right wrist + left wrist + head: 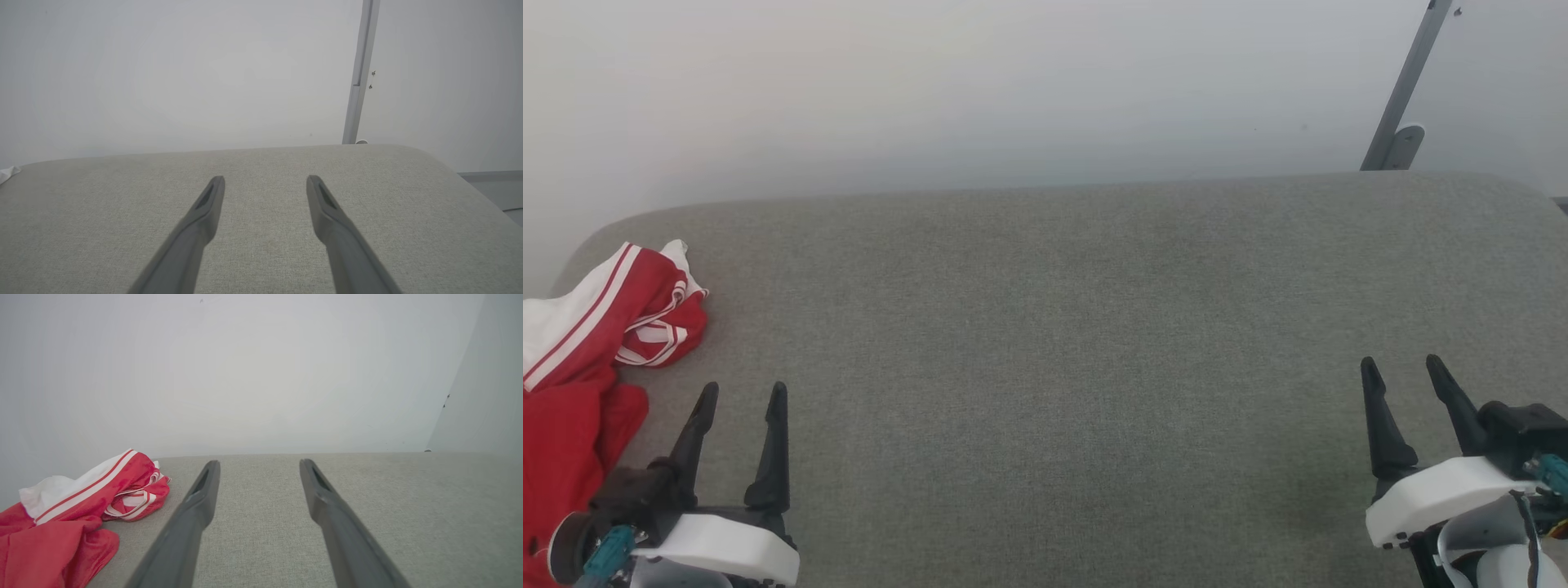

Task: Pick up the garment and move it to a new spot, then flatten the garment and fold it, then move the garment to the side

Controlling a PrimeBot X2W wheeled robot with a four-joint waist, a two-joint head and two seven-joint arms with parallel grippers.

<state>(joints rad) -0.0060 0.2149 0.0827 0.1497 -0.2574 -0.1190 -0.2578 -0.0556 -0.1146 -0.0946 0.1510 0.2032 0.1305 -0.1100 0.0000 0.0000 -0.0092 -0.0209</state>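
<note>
The garment (580, 359), red with white parts and red-white striped trim, lies crumpled at the far left edge of the grey padded surface (1062, 343); its lettering is hidden. In the left wrist view the garment (69, 514) sits at the lower left, beside the fingers. My left gripper (743, 392) stands open just right of the garment, empty and apart from it; its gap (257, 463) frames bare fabric. My right gripper (1405, 367) is open and empty at the lower right, far from the garment. The right wrist view has its fingertips (265, 179) over bare surface.
A pale wall rises behind the padded surface. A grey metal bar (1409, 90) leans up the wall at the back right, seen as a bar (359, 73) in the right wrist view. The surface's rounded right end (457, 171) drops to the floor.
</note>
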